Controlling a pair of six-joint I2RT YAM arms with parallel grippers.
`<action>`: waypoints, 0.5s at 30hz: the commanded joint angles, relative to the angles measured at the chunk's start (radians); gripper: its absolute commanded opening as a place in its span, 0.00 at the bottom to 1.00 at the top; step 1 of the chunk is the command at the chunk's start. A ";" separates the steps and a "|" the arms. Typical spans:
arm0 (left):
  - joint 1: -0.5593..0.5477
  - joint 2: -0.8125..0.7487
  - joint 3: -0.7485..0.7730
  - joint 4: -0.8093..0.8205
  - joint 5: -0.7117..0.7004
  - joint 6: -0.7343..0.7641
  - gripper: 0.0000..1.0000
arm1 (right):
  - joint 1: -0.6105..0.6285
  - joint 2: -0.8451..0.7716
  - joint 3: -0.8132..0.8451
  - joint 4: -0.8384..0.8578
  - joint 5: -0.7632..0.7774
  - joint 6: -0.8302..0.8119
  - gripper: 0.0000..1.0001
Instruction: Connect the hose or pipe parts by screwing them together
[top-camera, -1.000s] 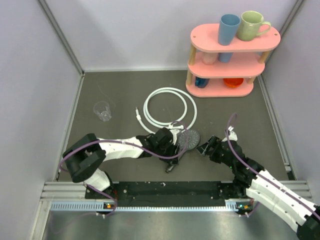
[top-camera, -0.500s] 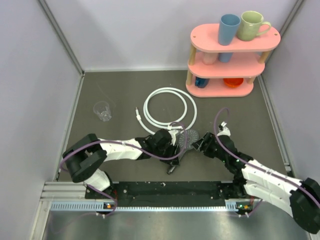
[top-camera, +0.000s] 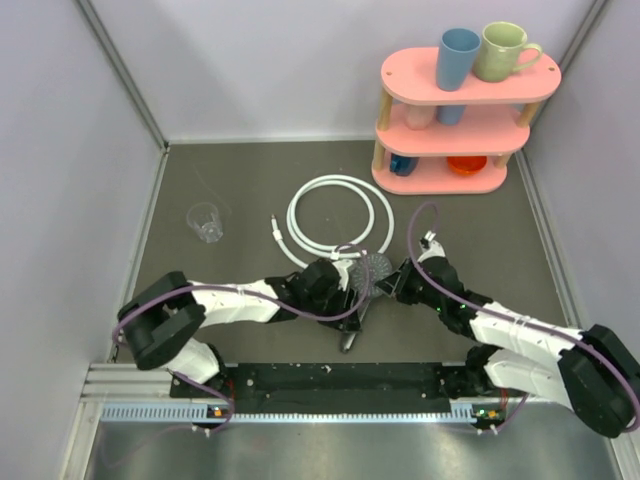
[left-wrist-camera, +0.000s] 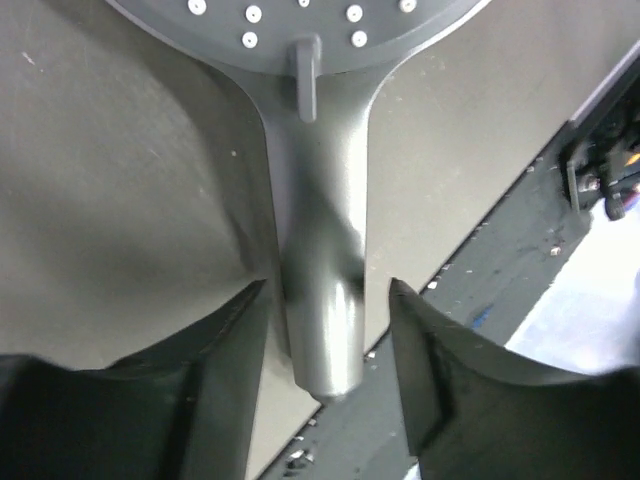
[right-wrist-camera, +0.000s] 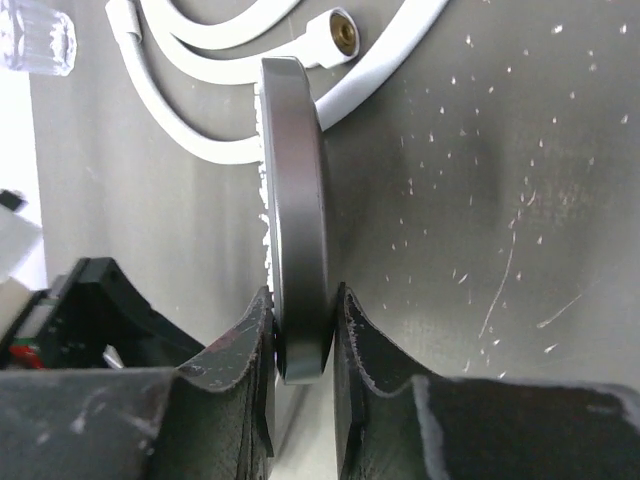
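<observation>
Right wrist: right claw (right-wrist-camera: 303, 300) clamps matte grey shower head (right-wrist-camera: 295, 180) edgewise — left claw (left-wrist-camera: 325, 290) apart.

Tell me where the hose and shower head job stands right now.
Done: the right gripper has the shower head clamped by its rim, jaws shut on it. In hand: the left gripper has its jaws open either side of the handle, not gripping. Left: the hose lies in loose loops, its metal end free; nothing is screwed together yet.
</observation>
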 joint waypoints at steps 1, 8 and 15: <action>0.008 -0.147 0.006 -0.026 -0.027 -0.002 0.63 | 0.001 -0.104 0.049 0.021 -0.022 -0.125 0.00; 0.109 -0.402 -0.008 -0.094 0.011 0.012 0.80 | 0.001 -0.255 0.126 -0.039 -0.135 -0.287 0.00; 0.282 -0.584 -0.048 -0.005 0.163 -0.015 0.79 | 0.000 -0.278 0.215 0.096 -0.417 -0.314 0.00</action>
